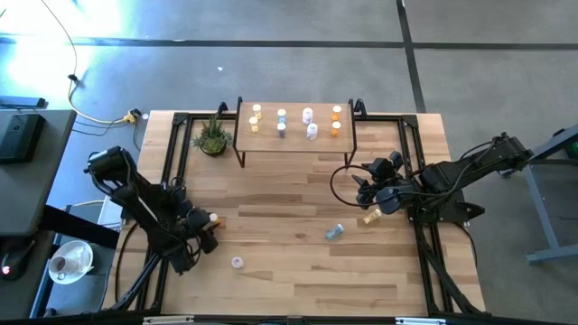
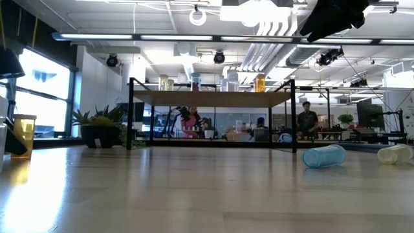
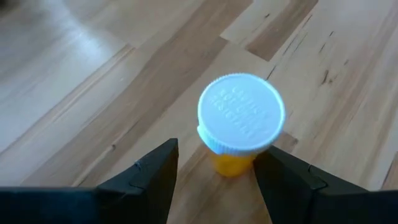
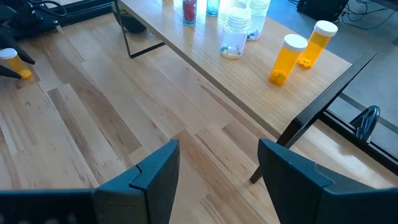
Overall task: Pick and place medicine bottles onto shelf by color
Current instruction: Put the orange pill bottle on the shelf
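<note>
The left gripper point(image 1: 209, 222), at the lower left of the high view, stands spread around an upright orange bottle point(image 3: 236, 140), fingers not yet pressed on it: translucent orange plastic under a ribbed white cap (embossed lettering, too faint to read). The right gripper point(image 1: 368, 191), centre right, hangs released and empty. Near it a blue bottle point(image 1: 334, 232) lies on the plank table point(image 1: 289, 271). Eight bottles stand on the wood-topped shelf point(image 1: 293, 144).

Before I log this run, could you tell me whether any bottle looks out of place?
Two bottles lie tipped on their sides on the table right of centre: a blue bottle and a pale yellow bottle. The bottles on the shelf stand upright.
</note>
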Controlling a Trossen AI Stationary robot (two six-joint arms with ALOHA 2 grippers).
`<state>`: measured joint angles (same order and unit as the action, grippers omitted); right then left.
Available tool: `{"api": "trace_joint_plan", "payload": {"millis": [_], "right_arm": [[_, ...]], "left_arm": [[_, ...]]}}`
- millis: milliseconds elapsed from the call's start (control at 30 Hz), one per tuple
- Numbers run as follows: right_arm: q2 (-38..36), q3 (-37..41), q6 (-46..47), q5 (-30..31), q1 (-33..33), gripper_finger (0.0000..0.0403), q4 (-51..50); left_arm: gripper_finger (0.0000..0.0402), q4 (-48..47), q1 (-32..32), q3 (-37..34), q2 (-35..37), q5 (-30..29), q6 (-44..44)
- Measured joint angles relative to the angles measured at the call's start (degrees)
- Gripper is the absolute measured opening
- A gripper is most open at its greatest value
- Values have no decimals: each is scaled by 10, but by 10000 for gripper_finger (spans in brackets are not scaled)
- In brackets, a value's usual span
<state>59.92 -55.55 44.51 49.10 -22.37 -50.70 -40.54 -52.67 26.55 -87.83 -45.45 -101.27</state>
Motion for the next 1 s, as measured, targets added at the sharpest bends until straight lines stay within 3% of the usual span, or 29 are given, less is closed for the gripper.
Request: {"api": "trace_joint_plan", "payload": {"millis": [567, 833, 1000], "right_arm": [[0, 0, 0, 0, 0, 209, 0], [0, 0, 0, 0, 0, 209, 9], [0, 0, -53, -16, 0, 209, 62]], "left_arm": [[95, 2, -3, 0, -16, -28, -16], [85, 1, -3, 2, -8, -27, -16], [84, -1, 9, 15, 33, -27, 40]]}}
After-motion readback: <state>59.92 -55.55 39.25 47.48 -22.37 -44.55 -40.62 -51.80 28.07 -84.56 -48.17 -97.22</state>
